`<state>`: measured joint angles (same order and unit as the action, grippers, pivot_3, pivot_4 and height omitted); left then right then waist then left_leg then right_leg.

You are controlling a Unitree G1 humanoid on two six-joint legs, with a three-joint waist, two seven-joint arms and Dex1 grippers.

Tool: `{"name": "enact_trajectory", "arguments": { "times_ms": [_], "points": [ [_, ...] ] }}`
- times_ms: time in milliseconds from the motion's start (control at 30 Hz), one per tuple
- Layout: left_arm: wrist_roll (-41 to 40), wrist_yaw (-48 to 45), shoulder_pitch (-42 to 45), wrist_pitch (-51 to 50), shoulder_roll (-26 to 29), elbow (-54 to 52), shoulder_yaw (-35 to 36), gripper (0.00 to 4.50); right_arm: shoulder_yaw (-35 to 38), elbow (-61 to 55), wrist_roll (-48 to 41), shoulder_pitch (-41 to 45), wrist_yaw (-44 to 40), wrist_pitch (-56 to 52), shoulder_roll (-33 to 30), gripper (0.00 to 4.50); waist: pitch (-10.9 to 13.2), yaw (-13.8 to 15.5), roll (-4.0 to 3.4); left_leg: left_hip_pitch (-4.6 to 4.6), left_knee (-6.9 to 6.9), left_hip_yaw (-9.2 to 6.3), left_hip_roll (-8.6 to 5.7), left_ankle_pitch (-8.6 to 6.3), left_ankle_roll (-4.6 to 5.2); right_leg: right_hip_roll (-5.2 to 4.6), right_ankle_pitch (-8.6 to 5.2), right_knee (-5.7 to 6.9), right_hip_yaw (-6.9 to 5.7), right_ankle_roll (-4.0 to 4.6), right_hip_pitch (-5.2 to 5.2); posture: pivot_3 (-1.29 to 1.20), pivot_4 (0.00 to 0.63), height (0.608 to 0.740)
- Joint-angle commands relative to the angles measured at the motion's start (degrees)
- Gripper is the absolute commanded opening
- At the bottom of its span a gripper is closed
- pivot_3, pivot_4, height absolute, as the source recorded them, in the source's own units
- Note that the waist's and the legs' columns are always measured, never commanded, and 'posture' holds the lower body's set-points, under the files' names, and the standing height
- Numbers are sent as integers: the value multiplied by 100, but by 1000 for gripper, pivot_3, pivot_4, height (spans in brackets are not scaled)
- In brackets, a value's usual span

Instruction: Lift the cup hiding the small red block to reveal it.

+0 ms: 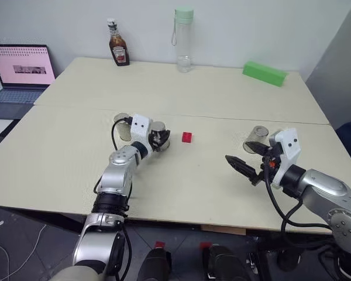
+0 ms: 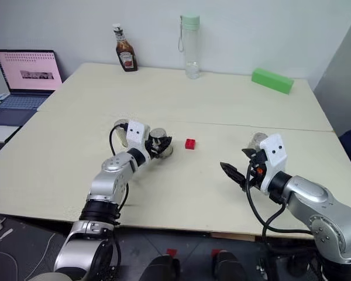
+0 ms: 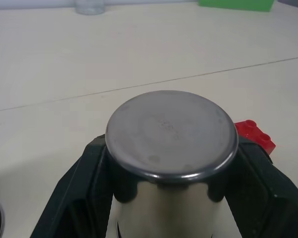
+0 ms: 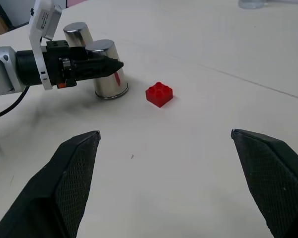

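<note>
left end effector [image 1: 158, 140] is being seen pressed around the cup [image 1: 158, 134], its two black fingers [image 3: 84, 193] pinching the cup's sides just below the flat closed base, which is facing up. the cup is being held inverted; in the right wrist view its rim appears to be at or barely off the pale surface [image 1: 222, 193], and whether it is touching cannot be told. the small red block [image 1: 188, 137] is lying uncovered on the surface just beside the held cup, on the side toward the right arm, with nothing over it.

right end effector [image 1: 244, 167] is being held above the near part of the surface, well apart from the block, its fingers spread wide and gripping nothing. a second cup [image 1: 122, 126] is standing just behind the left wrist, and a third cup [image 1: 256, 139] is standing close behind the right end effector.

along the far edge a sauce bottle [image 1: 119, 50], a clear bottle with a green lid [image 1: 183, 40] and a long green block [image 1: 264, 74] are being seen; a laptop [image 1: 20, 70] is sitting on a neighbouring desk to the left.

judging from this arrangement, the task is looking essentially done: the block is already being shown in the open, and the cup is being gripped beside it. little seems to be left beyond raising the cup clear or setting it down.
</note>
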<state>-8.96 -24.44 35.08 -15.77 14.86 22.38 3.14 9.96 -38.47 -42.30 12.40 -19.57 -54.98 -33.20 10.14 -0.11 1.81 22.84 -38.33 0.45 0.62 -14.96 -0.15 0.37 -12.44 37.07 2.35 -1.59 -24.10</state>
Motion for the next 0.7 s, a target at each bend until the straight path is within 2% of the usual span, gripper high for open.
{"name": "enact_trajectory", "arguments": {
  "times_ms": [33, 200, 333, 400, 467, 567, 633, 700],
  "points": [
    [46, -49, 43, 115, 26, -31, -43, 3522, 112, -50, -115, 138, -81, 25, -91, 4500, 0, -1, 0, 1, -1, 1, 0, 0, 0, 0, 0, -2, 0, 0, 0, 0, 150, 740],
    [-22, -152, 10, -52, 76, -218, -48, 4458, 106, -49, -151, 152, -99, 11, -90, 4500, 0, -4, 0, 2, 5, 3, 1, 0, 0, 0, 0, -4, 3, 0, -3, 0, 150, 740],
    [-81, -395, -271, -557, 401, -1163, -98, 4458, 9, -34, -146, 183, -148, 16, -116, 4500, 0, -27, 0, 2, 9, 3, 4, 0, 0, 1, 0, -4, 5, 0, -5, 0, 150, 740],
    [-159, -530, -508, -962, 702, -1822, -37, 4458, 7, -18, -168, 180, -177, 12, -125, 4500, 0, -51, 0, 1, 10, 5, 6, 0, 0, 0, 0, -4, 7, 1, -6, 0, 150, 740],
    [-362, -827, -859, -1649, 1270, -2733, 137, 4458, 55, 38, -210, 206, -234, -9, -155, 4500, 0, -75, 1, 0, 13, 4, 7, 0, 0, 0, 0, -3, 10, 1, -7, 0, 150, 740],
    [-646, -1042, -1180, -2357, 1816, -3530, 346, 4458, 144, 74, -289, 182, -305, -22, -211, 4500, 3, -144, 3, 0, 15, 0, 12, 0, 0, -6, -3, -3, 12, 5, -9, 0, 150, 740],
    [-1172, -1556, -1578, -2960, 2471, -4230, 701, 4458, 204, 129, -400, 199, -387, -70, -283, 4500, 3, -155, 3, -5, 19, -2, 9, 0, 0, -21, -7, -3, 7, 10, -6, 0, 150, 740],
    [-1687, -1879, -1812, -3388, 2801, -4675, 992, 4458, 222, 177, -450, 219, -454, -92, -337, 4500, 5, -173, 4, -3, 20, -4, 13, 0, 0, -21, -8, -5, 8, 12, -8, 0, 150, 740]
  ]
}}
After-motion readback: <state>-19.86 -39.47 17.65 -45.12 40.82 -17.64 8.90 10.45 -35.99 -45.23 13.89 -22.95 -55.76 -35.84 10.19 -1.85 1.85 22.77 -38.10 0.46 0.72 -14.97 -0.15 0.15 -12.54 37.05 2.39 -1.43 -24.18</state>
